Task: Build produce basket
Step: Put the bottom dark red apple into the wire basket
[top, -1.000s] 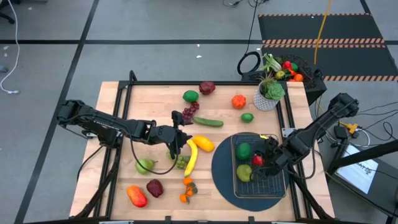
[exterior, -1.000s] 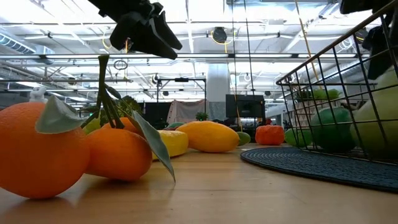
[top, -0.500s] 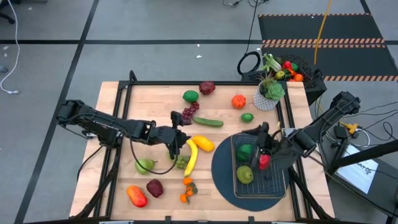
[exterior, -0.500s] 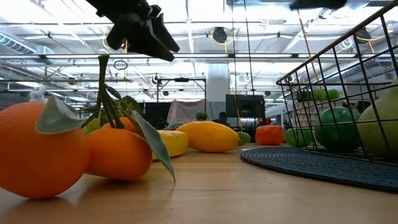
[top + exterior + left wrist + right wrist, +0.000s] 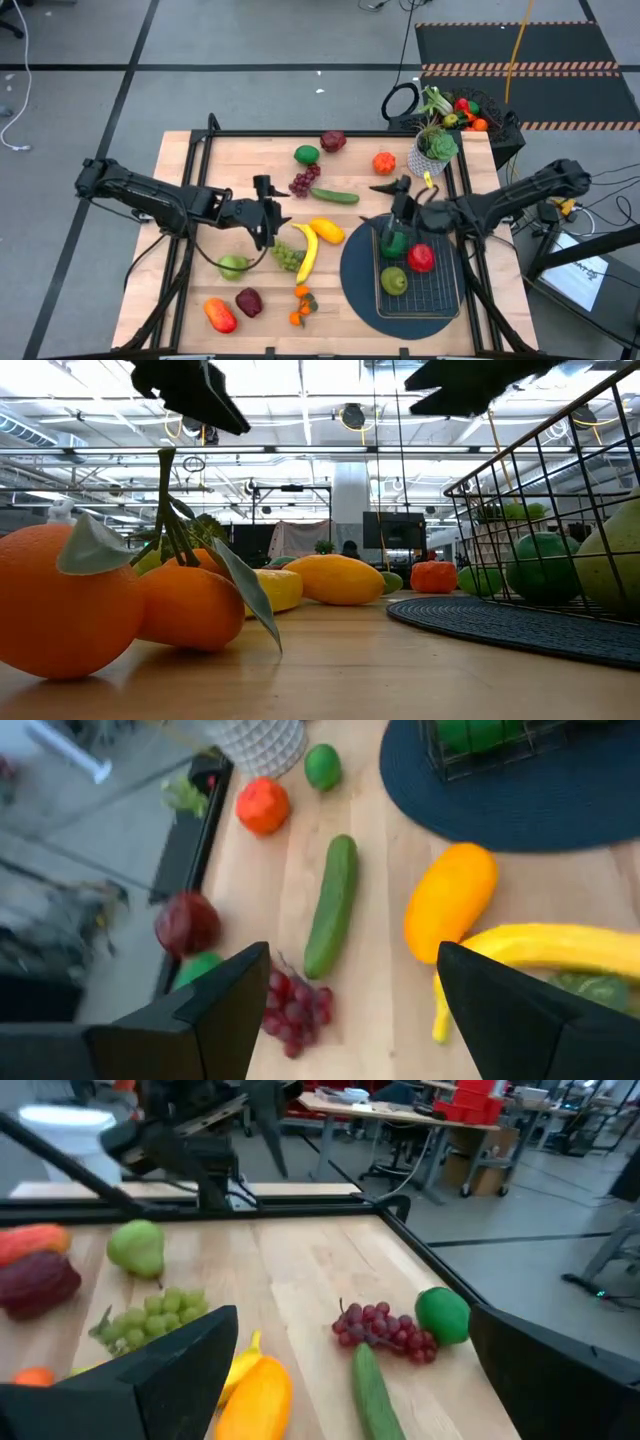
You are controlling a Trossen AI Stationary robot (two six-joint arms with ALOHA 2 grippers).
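The wire basket (image 5: 441, 296) stands on a dark round mat and holds a red apple (image 5: 421, 257), a green fruit (image 5: 392, 241) and a pear-like fruit (image 5: 394, 281). My right gripper (image 5: 385, 203) hangs open over the mat's far left edge, pointing toward the table's left, with nothing between its fingers. My left gripper (image 5: 274, 211) hovers open above the table's middle, near the purple grapes (image 5: 304, 181), the banana (image 5: 306, 252) and the green grapes (image 5: 288, 258). The cucumber (image 5: 331, 905) and a yellow-orange fruit (image 5: 450, 900) lie ahead of it.
Loose produce lies around: a green fruit (image 5: 306, 154), a dark red one (image 5: 333, 141), a red-orange one (image 5: 384, 162), a lime (image 5: 398, 188), a pear (image 5: 233, 266) and oranges (image 5: 300, 305). A potted plant (image 5: 430, 152) stands at the far right. A black frame edges the table.
My right gripper has risen out of the basket and swung toward the far edge and the left, tipping from pointing down to nearly level; it stays open, and the red apple lies in the basket. My left gripper has drawn back toward the table's left, rising a little and rolling.
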